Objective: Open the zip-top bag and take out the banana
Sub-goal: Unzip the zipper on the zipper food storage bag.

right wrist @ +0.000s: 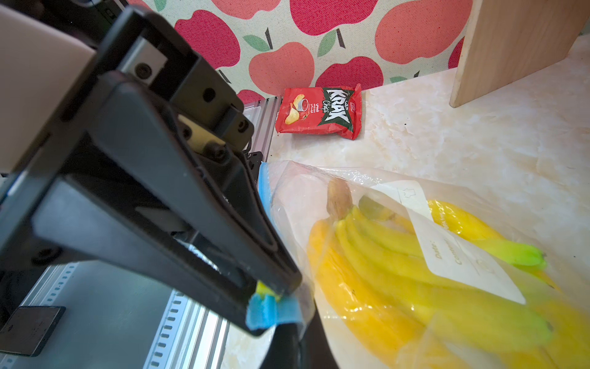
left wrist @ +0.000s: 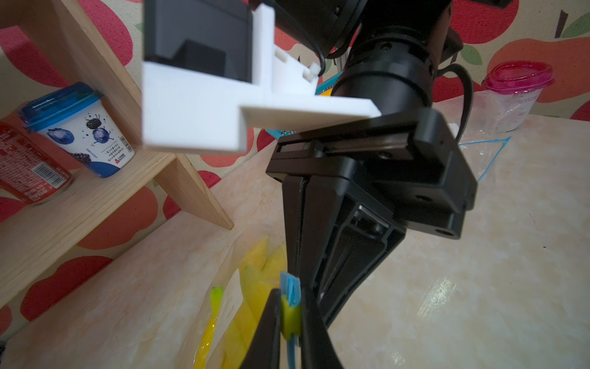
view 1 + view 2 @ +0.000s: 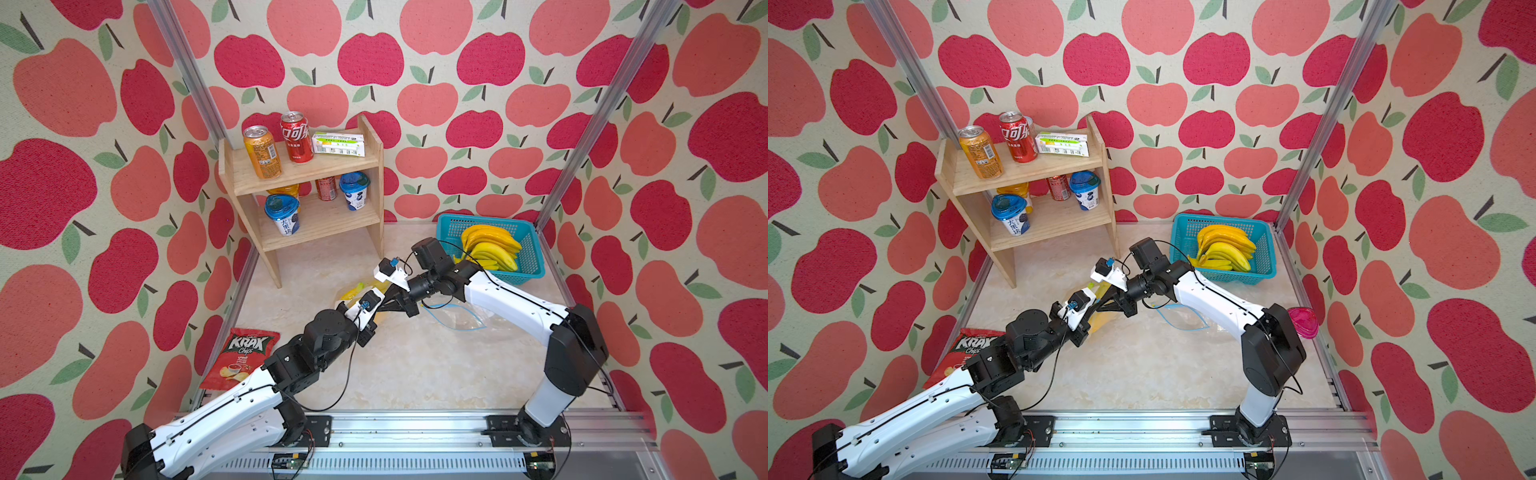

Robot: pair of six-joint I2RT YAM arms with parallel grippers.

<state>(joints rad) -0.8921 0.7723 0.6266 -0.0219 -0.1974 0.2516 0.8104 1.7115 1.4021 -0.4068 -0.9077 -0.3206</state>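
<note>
The marble tabletop [image 3: 415,374] holds the zip-top bag [image 1: 306,198] at mid-table, with the banana bunch [image 1: 383,255] sealed inside. The right gripper [image 1: 271,300] is clenched on its blue zip strip [image 2: 290,286], and the left gripper [image 2: 291,319] pinches the green slider [image 2: 290,311].

Your left gripper [image 2: 291,319] and right gripper [image 1: 266,306] meet tip to tip at the zip-top bag [image 1: 453,249], each blocking the other's way forward. Ahead-left of the left gripper stands the wooden shelf [image 3: 332,166]; behind the right gripper, the blue basket [image 3: 528,257]. Back toward their bases the tabletop [image 3: 415,365] lies bare.
</note>
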